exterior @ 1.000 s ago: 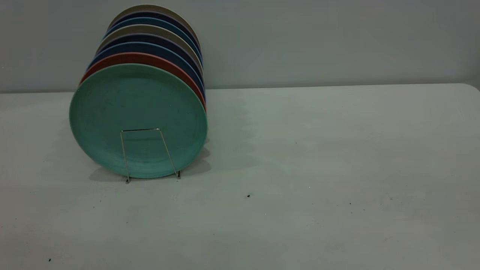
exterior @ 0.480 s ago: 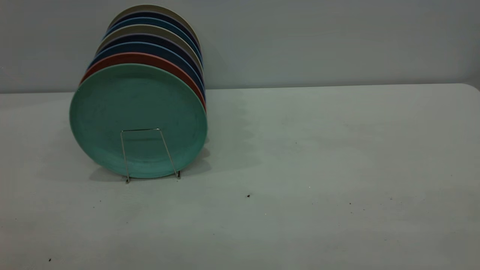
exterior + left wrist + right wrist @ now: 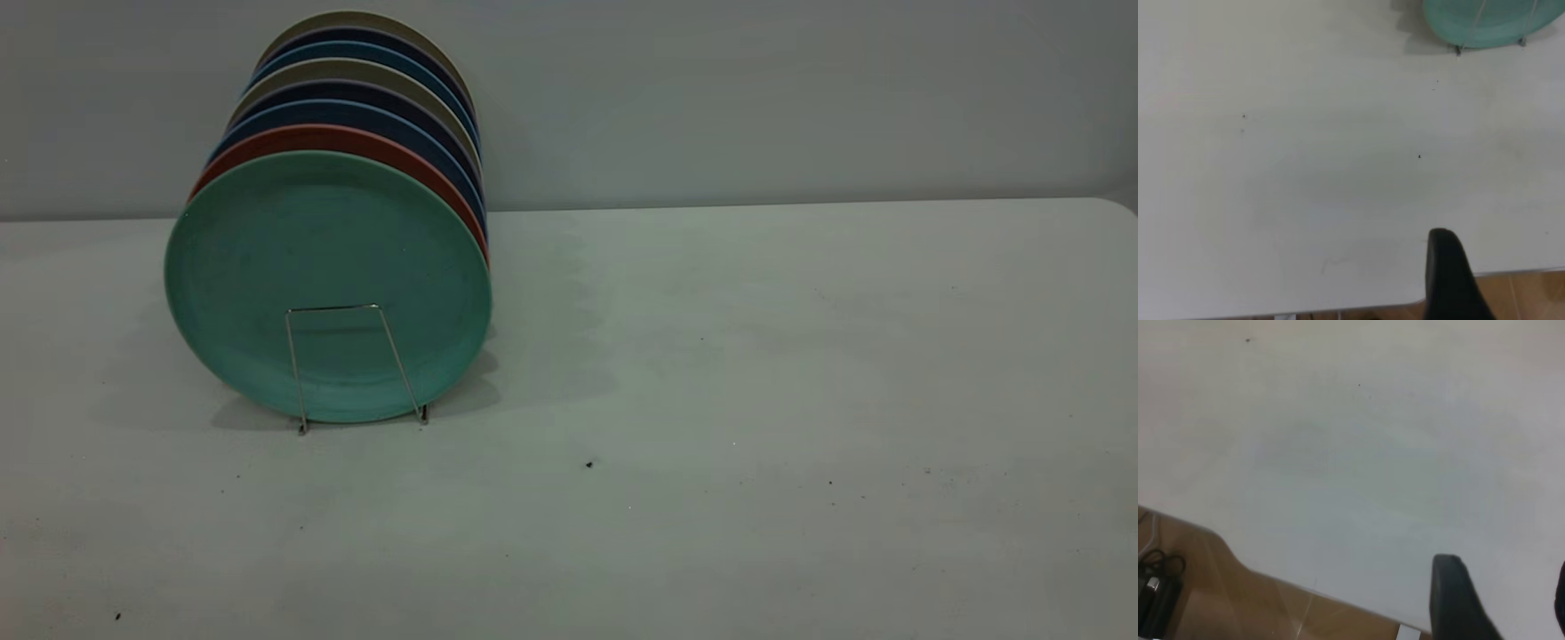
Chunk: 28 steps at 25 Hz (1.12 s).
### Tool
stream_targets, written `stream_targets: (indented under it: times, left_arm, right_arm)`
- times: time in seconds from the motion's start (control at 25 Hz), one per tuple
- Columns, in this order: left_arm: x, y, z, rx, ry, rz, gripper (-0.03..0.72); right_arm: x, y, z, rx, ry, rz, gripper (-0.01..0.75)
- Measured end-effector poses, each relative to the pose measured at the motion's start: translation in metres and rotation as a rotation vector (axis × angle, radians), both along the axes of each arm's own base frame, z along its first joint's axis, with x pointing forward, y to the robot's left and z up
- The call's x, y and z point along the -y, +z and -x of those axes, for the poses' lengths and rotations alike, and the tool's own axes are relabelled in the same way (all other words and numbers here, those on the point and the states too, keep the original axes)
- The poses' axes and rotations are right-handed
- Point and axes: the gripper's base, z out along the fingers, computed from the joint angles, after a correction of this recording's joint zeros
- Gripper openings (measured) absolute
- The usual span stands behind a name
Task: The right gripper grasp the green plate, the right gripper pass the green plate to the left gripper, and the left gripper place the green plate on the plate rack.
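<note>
The green plate (image 3: 327,267) stands upright in the front slot of the plate rack (image 3: 333,308), at the table's back left. Its front wire loop crosses the plate's lower face. Neither gripper shows in the exterior view. In the left wrist view, the plate's lower edge (image 3: 1485,23) and the rack's feet (image 3: 1458,48) lie far off. The left gripper (image 3: 1508,240) hovers over the table's near edge, with one black finger (image 3: 1448,280) showing and nothing between the jaws. The right gripper (image 3: 1505,563) is open and empty above bare table.
Behind the green plate the rack holds a salmon-pink plate (image 3: 338,135), several dark blue plates (image 3: 356,111) and beige ones. The white table (image 3: 756,356) stretches to the right. Its edge and brown floor (image 3: 1218,593) show in both wrist views.
</note>
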Motion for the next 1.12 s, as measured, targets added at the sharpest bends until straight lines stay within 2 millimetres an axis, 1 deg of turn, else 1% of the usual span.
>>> stream_targets:
  times: [0.88, 0.96, 1.12]
  left_arm:
    - [0.0001, 0.0000, 0.0002, 0.002, -0.001, 0.001, 0.442]
    - [0.0001, -0.0002, 0.0020, 0.015, -0.001, 0.001, 0.442]
    - [0.0002, -0.0004, 0.0038, 0.029, -0.001, 0.002, 0.442]
  right_arm:
    - [0.0002, 0.0000, 0.0001, 0.001, -0.003, 0.001, 0.379]
    - [0.0006, -0.0001, 0.0015, 0.012, -0.033, -0.005, 0.375]
    - [0.0017, 0.0002, 0.0071, 0.058, -0.149, -0.012, 0.362]
